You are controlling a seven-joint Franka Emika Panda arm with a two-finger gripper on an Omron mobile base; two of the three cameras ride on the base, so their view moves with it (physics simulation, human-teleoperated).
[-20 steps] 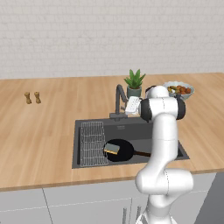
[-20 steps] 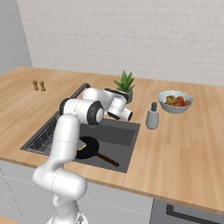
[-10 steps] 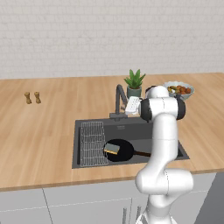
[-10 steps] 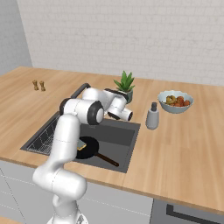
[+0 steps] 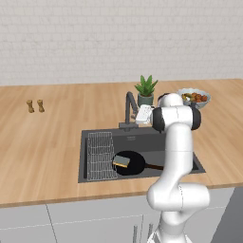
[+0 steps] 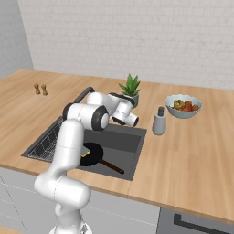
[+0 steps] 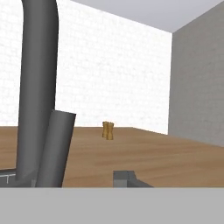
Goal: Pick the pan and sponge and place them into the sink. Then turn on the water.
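Left base view: arm bent level, pincer (image 5: 139,114) beside the faucet (image 5: 129,110), opening unclear.

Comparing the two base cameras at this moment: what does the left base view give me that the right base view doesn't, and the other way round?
Left base view: the faucet stands unobstructed from base to neck, and the sponge plainly lies on the pan.
Right base view: a soap bottle beside the fruit bowl, the pan's handle along its full length, and a grey side wall.
Shared: the sink, the wire rack, the pan, the potted plant, the fruit bowl and two small shakers.
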